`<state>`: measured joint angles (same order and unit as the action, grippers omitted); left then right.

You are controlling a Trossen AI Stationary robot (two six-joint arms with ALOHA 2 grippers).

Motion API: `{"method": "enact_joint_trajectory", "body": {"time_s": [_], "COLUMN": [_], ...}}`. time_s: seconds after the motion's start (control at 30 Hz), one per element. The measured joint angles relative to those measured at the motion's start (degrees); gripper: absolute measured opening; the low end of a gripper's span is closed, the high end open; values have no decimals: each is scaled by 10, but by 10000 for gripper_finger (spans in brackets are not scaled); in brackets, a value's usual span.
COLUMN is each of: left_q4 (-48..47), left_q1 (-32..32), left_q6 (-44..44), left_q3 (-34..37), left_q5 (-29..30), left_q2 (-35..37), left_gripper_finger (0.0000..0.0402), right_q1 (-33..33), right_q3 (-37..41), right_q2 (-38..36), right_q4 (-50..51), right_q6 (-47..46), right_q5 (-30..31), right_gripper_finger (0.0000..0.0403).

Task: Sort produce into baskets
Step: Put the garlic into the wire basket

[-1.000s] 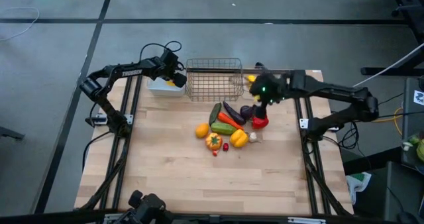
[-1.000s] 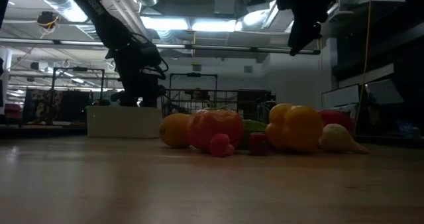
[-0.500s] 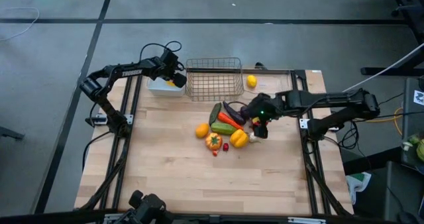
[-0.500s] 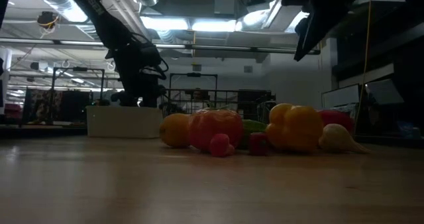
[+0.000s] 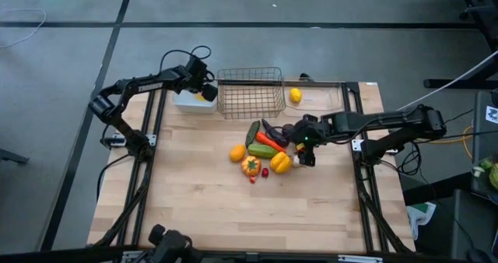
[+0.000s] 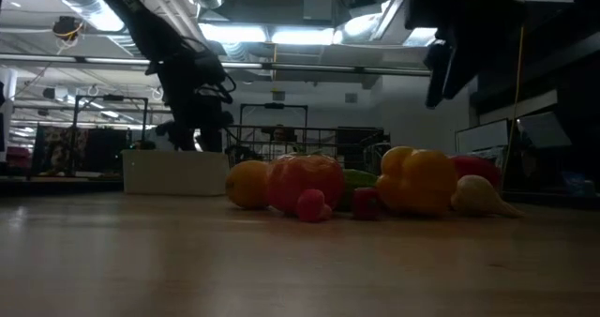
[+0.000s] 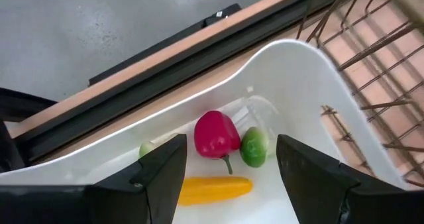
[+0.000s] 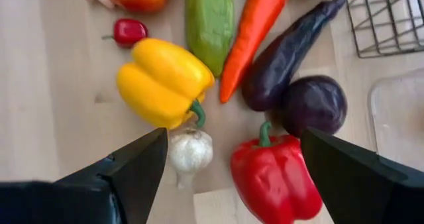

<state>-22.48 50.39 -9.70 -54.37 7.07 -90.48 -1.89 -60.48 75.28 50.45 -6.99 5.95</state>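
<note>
The produce lies in a pile mid-table: yellow pepper [image 8: 162, 81], red pepper [image 8: 275, 177], white garlic [image 8: 190, 151], cucumber [image 8: 209, 18], carrot [image 8: 255, 32], eggplant [image 8: 288, 52], purple onion [image 8: 313, 103]. My right gripper [image 5: 305, 146] hangs open above the red pepper and garlic, touching nothing. My left gripper [image 7: 228, 177] is open and empty over the white tray [image 5: 187, 103], which holds a red piece [image 7: 216, 134], a green piece [image 7: 254, 146] and a yellow piece [image 7: 212, 187]. A lemon [image 5: 295, 96] lies in the clear bin [image 5: 323, 96].
The grey wire basket [image 5: 250, 92] stands between the tray and the clear bin at the far edge. An orange [image 5: 237, 152], an orange-red fruit [image 5: 250, 166] and tiny red pieces [image 5: 265, 172] lie at the pile's near-left side. Bare wood lies toward the near edge.
My right gripper has gone from over the clear bin toward the table's near edge and down, and now hangs over the right side of the pile. My left gripper has risen a little over the white tray. The produce has not moved.
</note>
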Motion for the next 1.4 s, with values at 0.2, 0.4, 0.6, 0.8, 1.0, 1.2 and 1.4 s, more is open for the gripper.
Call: {"method": "enact_joint_trajectory", "body": {"time_s": [0.2, 0.4, 0.6, 0.8, 1.0, 1.2, 1.4], "left_q4": [2, 3, 3, 3, 4, 3, 4], "left_q1": [-2, -2, -2, -2, -2, -2, -2], "left_q6": [-2, -3, 8, 9, 8, 9, 9], "left_q3": [0, 0, 0, -1, -1, -1, -1], "left_q5": [-2, -4, -5, -5, -5, -5, -5], "left_q2": [19, 20, 20, 20, 21, 21, 21], "left_gripper_finger": [230, 230, 230, 230, 230, 230, 230], "right_q1": [0, 0, 0, 0, 0, 0, 0], "right_q3": [15, 15, 15, 27, 66, 95, 130], "right_q2": [0, 0, 0, 0, 0, 1, 1], "right_q4": [-4, 15, 44, 41, 16, -21, -65], "right_q6": [-1, 8, 30, 28, -43, -111, -146], "right_q5": [50, 61, 75, 66, -32, -64, -77], "right_gripper_finger": [342, 342, 342, 342, 342, 342, 342]}}
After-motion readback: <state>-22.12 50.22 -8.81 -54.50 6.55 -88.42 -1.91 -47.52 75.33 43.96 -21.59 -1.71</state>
